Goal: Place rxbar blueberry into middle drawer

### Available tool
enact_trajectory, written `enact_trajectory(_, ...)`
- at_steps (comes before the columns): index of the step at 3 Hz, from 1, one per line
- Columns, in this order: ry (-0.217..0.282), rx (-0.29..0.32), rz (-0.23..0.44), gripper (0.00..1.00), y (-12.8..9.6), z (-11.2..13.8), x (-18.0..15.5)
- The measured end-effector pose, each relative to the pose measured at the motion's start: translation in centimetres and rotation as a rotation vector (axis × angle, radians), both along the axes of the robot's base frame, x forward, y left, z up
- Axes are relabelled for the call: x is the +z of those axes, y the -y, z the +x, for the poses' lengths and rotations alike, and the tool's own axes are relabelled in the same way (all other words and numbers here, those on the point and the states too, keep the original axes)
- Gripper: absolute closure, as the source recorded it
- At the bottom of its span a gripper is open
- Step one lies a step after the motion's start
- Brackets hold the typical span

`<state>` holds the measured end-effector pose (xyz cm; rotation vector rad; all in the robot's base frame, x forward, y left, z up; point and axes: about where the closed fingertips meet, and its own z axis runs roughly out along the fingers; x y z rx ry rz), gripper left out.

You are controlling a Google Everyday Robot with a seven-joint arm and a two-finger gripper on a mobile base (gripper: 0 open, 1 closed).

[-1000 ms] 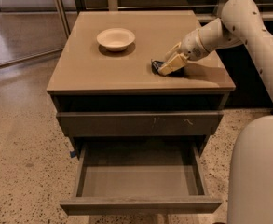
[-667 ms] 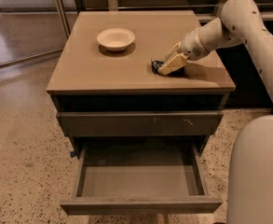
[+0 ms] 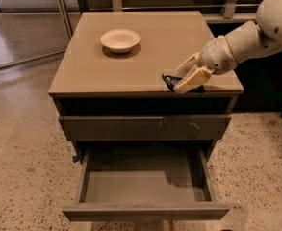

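black rxbar (image 3: 170, 81) is just above the table's (image 3: 107, 76) front right edge, gripped between the jaws. middle drawer (image 3: 145, 186) open; bowl (image 3: 120, 39) well apart.

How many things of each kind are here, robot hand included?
bowl: 1
rxbar blueberry: 1, in the gripper, just above the cabinet top
drawers: 2, middle drawer open, scratched drawer shut
gripper: 1, at the bar, front right of the top
total: 5
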<state>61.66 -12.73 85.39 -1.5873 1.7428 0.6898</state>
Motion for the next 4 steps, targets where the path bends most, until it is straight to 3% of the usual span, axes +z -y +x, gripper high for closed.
enact_trajectory(1, 0.001, 0.0, 0.0, 1.0, 0.0, 0.0, 0.0)
enact_trajectory(2, 0.015, 0.018, -0.012, 1.0, -0.3, -1.8, -0.1)
enact_trajectory(3, 0.068, 0.075, -0.047, 1.0, -1.7, -8.7, -0.3)
enact_trajectory(4, 0.082, 0.086, -0.049, 1.0, -3.0, -11.9, -3.9)
